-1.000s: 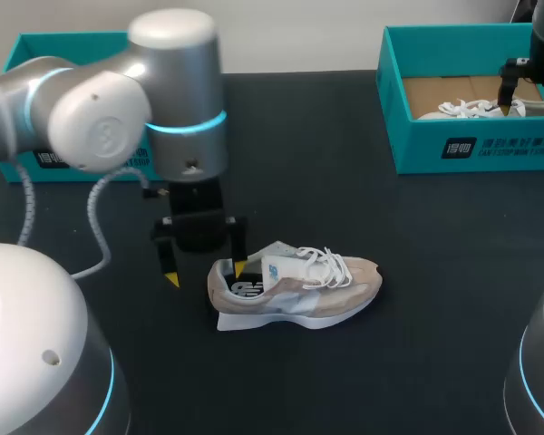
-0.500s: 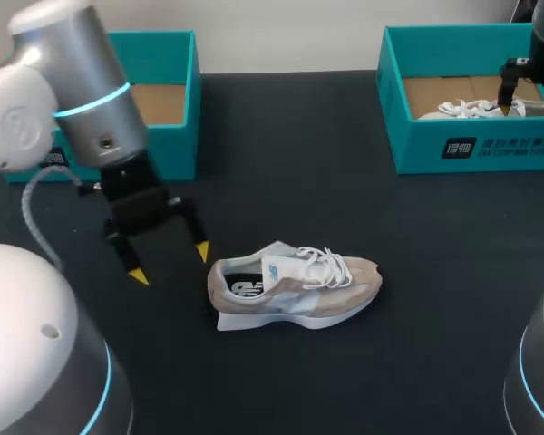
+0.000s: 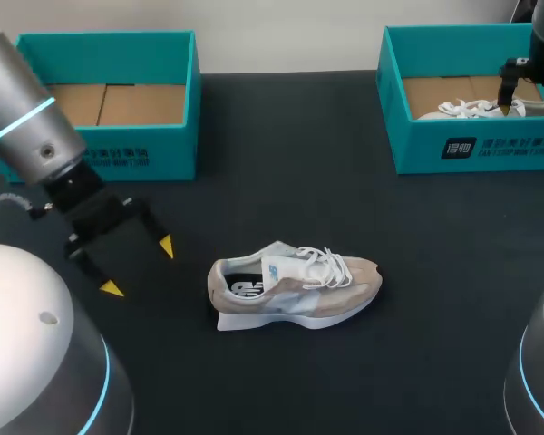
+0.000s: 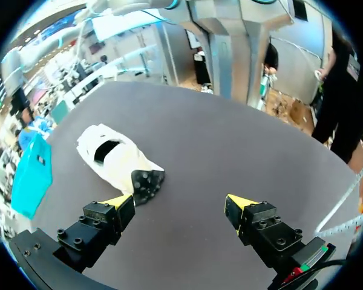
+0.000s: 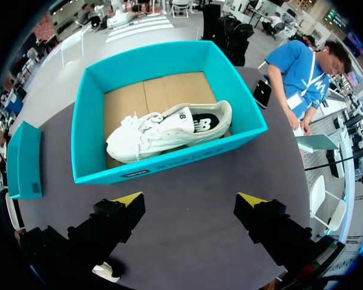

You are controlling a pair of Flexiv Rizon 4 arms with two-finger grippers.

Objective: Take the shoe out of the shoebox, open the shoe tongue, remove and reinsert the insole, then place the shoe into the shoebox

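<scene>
A beige and white shoe [image 3: 295, 285] stands upright on the black table, toe to the right, tongue and laces loose. My left gripper [image 3: 138, 267] hangs open to the left of its heel, apart from it. In the left wrist view the shoe [image 4: 118, 160] lies ahead of one finger of that gripper [image 4: 184, 208], heel end nearest, nothing between the fingers. A second white shoe [image 5: 169, 130] lies in the right teal shoebox [image 5: 169, 160]. My right gripper [image 5: 190, 202] is open above that box's front wall, holding nothing. It shows at the far right in the head view [image 3: 512, 86].
An empty teal shoebox [image 3: 136, 159] with a cardboard floor stands at the back left. The right shoebox [image 3: 476, 145] stands at the back right. Bare black tabletop [image 3: 299, 181] stretches between the boxes and around the shoe.
My left arm has swung away from the shoe's heel, leftward, uncovering the left shoebox. The shoe and the right arm have not moved.
</scene>
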